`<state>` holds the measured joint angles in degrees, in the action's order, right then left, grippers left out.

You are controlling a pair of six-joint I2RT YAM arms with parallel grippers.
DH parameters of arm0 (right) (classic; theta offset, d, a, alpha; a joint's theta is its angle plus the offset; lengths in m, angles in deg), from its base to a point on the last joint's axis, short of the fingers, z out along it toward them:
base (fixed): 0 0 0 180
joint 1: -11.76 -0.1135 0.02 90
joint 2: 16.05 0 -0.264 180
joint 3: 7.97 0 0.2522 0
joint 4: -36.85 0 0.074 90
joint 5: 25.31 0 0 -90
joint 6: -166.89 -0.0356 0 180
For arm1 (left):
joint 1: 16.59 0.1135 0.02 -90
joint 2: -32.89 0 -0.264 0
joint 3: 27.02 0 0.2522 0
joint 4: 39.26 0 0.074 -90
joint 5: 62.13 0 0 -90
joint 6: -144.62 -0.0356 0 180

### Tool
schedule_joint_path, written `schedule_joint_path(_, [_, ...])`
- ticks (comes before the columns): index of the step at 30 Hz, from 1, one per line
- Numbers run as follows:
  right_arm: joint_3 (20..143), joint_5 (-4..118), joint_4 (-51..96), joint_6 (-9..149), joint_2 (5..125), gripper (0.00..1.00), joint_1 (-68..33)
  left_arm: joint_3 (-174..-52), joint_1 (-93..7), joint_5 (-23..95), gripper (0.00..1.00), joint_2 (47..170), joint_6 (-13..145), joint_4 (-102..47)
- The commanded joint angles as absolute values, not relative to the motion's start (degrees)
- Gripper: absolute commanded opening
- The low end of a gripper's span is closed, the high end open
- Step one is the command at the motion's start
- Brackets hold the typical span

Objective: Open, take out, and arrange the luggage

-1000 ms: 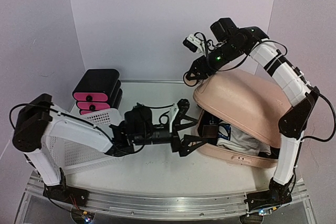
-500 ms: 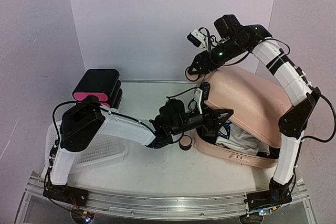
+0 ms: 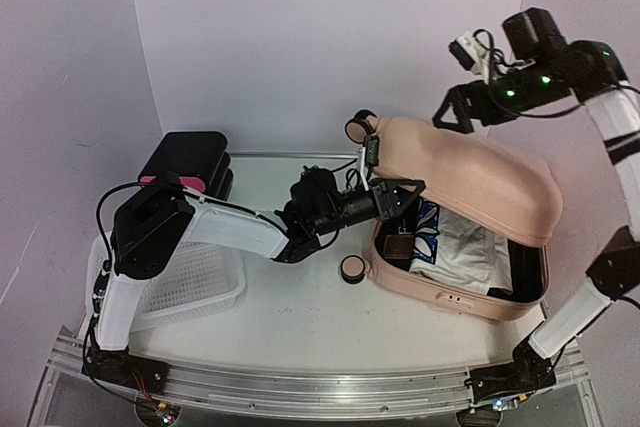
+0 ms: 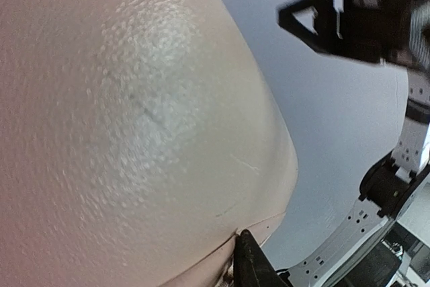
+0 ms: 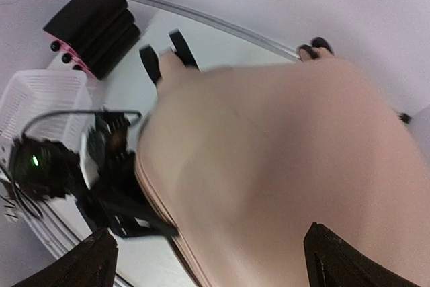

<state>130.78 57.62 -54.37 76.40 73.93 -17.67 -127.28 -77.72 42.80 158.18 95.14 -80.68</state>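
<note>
Support is changing sides: the right tool (image 3: 452, 115) is pulling away released, while the left tool (image 3: 400, 199), its grip impossible to tell, is propping the lid (image 3: 470, 172) of the large peach-pink hard-shell luggage (image 3: 430, 292) wider at the desk's (image 3: 300, 317) three o'clock, so unpacking is becoming possible.

Soft, even light up top, only faint shadows pooling under the luggage (image 3: 470, 177) lid. Left wrist view: shell pressed close, a pale sheen (background fuzzy). Right wrist view is smeared, motion blur all over!
</note>
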Motion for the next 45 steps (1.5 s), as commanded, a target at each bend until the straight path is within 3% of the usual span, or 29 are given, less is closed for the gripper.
schedule_joint_path(1, [120.3, 76.8, -56.5, 89.0, 60.8, 0.98, -18.1, -129.0, -72.5, 36.3, 0.21, 151.3, 98.8, -86.5])
schedule_joint_path(8, [105.1, 86.6, -53.5, 97.7, 49.7, 0.98, -18.0, -128.4, -69.2, 31.8, 0.12, 147.7, 100.6, -85.0])
schedule_joint_path(16, [90.5, 68.9, -47.0, 99.7, 33.4, 0.98, -18.0, -133.6, -66.3, 31.1, 0.12, 147.9, 101.4, -81.1])
schedule_joint_path(24, [77.5, 69.4, -41.6, 112.6, 23.6, 0.98, -18.1, -142.6, -66.3, 32.7, 0.1, 151.8, 102.2, -75.5])
schedule_joint_path(31, [63.8, 81.9, -13.4, 123.6, 21.7, 0.98, -18.0, -146.1, -66.4, 31.9, 0.1, 153.0, 102.4, -73.9])
schedule_joint_path(38, [59.5, 92.6, 12.6, 127.1, 26.7, 0.98, -18.0, -147.3, -66.3, 31.6, 0.09, 152.5, 102.6, -72.4])
schedule_joint_path(41, [59.1, 88.4, 16.4, 129.1, 27.0, 0.98, -18.0, -147.3, -66.3, 31.5, 0.09, 152.1, 102.3, -71.9])
schedule_joint_path(44, [60.1, 86.1, 18.5, 130.9, 28.9, 0.87, -18.0, -147.0, -66.3, 31.8, 0.09, 151.9, 102.6, -71.6])
schedule_joint_path(45, [61.0, 85.7, 18.5, 131.2, 29.9, 0.8, -18.0, -146.7, -66.3, 31.9, 0.09, 151.8, 102.6, -71.5])
